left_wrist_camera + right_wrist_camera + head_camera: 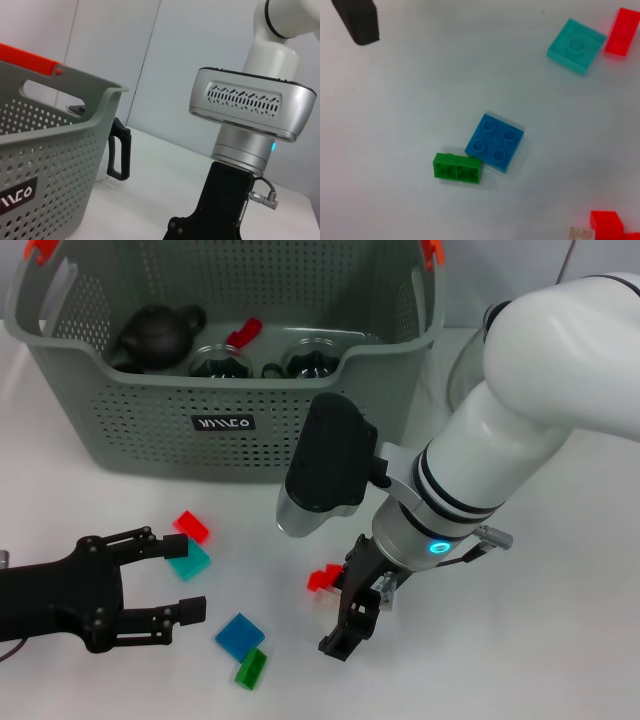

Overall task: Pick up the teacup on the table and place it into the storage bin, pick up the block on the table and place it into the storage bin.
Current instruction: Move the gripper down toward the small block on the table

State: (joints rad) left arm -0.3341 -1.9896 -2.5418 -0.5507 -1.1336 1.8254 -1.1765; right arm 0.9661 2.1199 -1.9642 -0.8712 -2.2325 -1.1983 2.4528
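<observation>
The storage bin (150,430) stands at the back and also shows in the left wrist view (45,165). Inside it lie two glass teacups (220,362) (315,358), a dark teapot (155,335) and a red block (243,333). On the table, a red block (322,578) (606,223) sits right against my right gripper (345,630), which points down at the table. Other blocks lie loose: red (190,527) (621,31), teal (188,560) (576,45), blue (240,635) (495,142), green (251,669) (457,168). My left gripper (190,578) is open at the lower left, its tips beside the teal block.
A black handle (119,150) of some vessel stands behind the bin's far corner. The right arm's silver wrist (245,107) hangs close by the bin. White table stretches to the right of the right arm.
</observation>
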